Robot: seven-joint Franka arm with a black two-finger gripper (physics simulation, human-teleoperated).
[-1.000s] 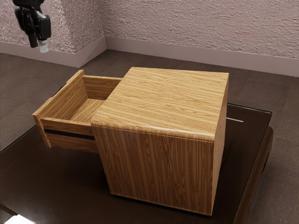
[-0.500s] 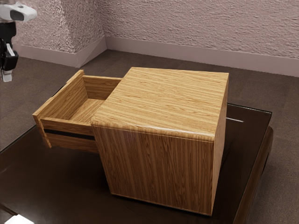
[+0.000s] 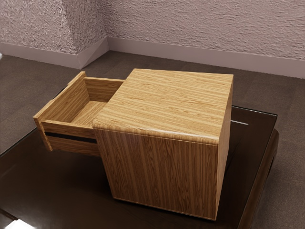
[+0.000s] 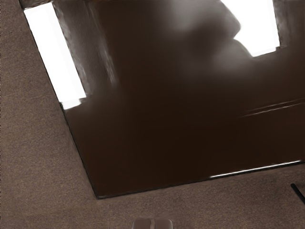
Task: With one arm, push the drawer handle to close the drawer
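Striped honey-coloured wood: a drawer (image 3: 69, 129) juts from its cabinet (image 3: 162, 105), dark handle (image 3: 58, 93) facing outward, presumably awaiting a push. The fingers (image 4: 142, 224) are pressed together, gripping nothing, likely to serve as a blunt pusher. Below, a glossy dark counter (image 3: 52, 191); around it, brown carpet (image 3: 267, 90) and a rough pinkish wall (image 3: 190, 24).

1. Table (image 3: 43, 191): a dark brown, glossy top is bounded by straight edges; white patches of light (image 4: 55, 57) are mirrored in it.
2. Floor (image 3: 286, 105): a brown, finely speckled surface is seen beyond the table's edges.
3. Wall (image 3: 190, 28): a rough, pinkish-grey face, broken by a projecting corner, is set beyond the table.
4. Baseboard (image 3: 190, 54): the wall's foot is lined by a smooth band.
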